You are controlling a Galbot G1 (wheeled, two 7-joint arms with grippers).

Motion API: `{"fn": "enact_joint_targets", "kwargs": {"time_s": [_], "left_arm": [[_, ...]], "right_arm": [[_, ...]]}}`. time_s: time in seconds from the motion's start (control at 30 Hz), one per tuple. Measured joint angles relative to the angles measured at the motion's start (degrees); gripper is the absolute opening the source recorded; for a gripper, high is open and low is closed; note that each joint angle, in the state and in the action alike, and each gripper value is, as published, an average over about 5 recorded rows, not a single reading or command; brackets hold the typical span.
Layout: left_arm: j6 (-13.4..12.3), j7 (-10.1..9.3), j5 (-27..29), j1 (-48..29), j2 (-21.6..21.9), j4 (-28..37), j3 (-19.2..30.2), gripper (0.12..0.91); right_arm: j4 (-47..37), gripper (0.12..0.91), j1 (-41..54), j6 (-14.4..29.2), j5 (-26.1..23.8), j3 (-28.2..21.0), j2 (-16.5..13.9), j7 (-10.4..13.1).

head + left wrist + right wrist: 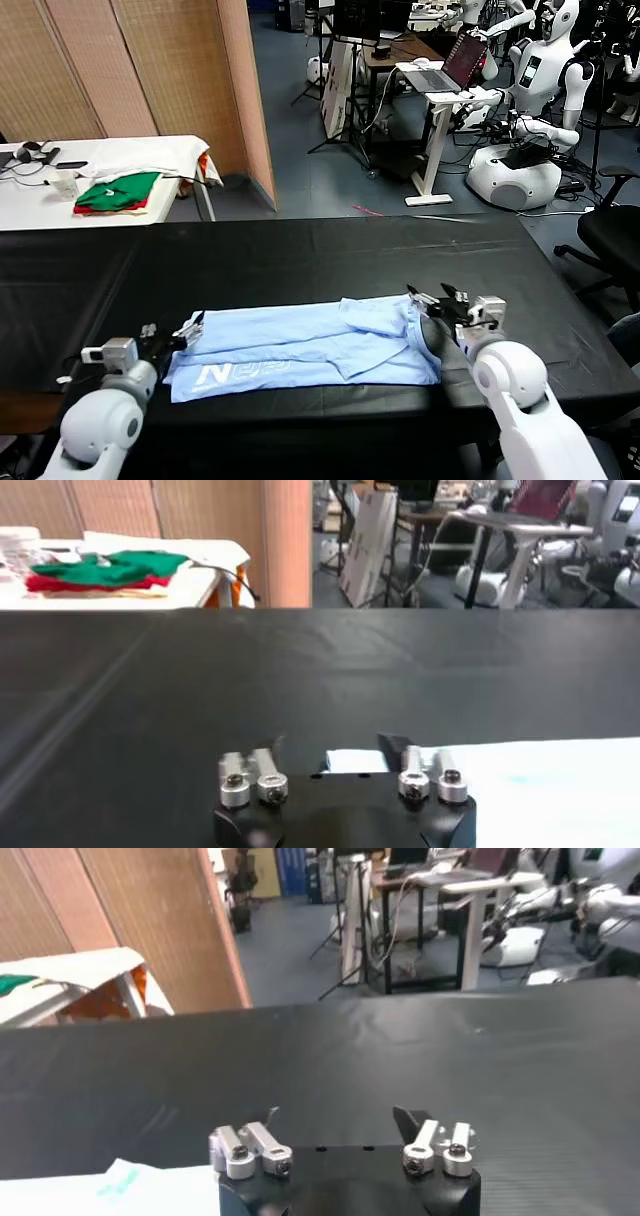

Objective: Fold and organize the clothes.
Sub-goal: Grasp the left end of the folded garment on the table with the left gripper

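Left gripper [190, 330]: head view, jaws spread, nothing held, poised at the left end of the shirt [300, 345]. Right gripper [440, 298]: jaws likewise spread and empty, at the shirt's right end by the collar. Shirt: pale blue, lying flat in a long band across the near part of the black table [300, 250], folded lengthwise with one sleeve turned in, white lettering showing near the left end. Green-and-red pile [118, 192]: on a white side table [110, 155] well apart, not involved.

Left wrist view: left gripper [330, 752] released, fingertips apart over black cloth with a pale patch of shirt [540, 790] just beside and under them. Pile [105, 570] visible far off.

Right wrist view: right gripper [338, 1120] released, nothing between the tips; a corner of shirt [110, 1188] lies off to one side, black table [400, 1048] ahead.

Risks, as judged: thin fabric may pinch in more than one layer, so the fold lifts unevenly or drags open. Grasps taken off the edge would close on table cloth alone. Uneven lifting by the two arms would skew the band and loosen the tucked sleeve.
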Motion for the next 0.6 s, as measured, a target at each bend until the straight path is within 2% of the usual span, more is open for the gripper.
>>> {"fn": "enact_joint_targets", "kwargs": {"time_s": [0.27,0.43,0.6], "left_arm": [[-2.86,2.5,1.76,6.56,-7.69,-3.94,-3.37,0.907],[-3.36,2.75,1.57,8.6,-11.31,-4.37,-4.54,0.907],[-3.69,2.86,0.9,8.94,-13.01,-4.04,-5.24,0.907]], "right_arm": [[2.83,0.907,-2.99,0.22,0.03,1.12,0.16,0.08],[3.1,0.907,-3.65,0.31,-0.01,1.09,0.22,0.16],[3.25,0.907,-3.67,0.31,-0.13,0.64,0.45,0.22]]}}
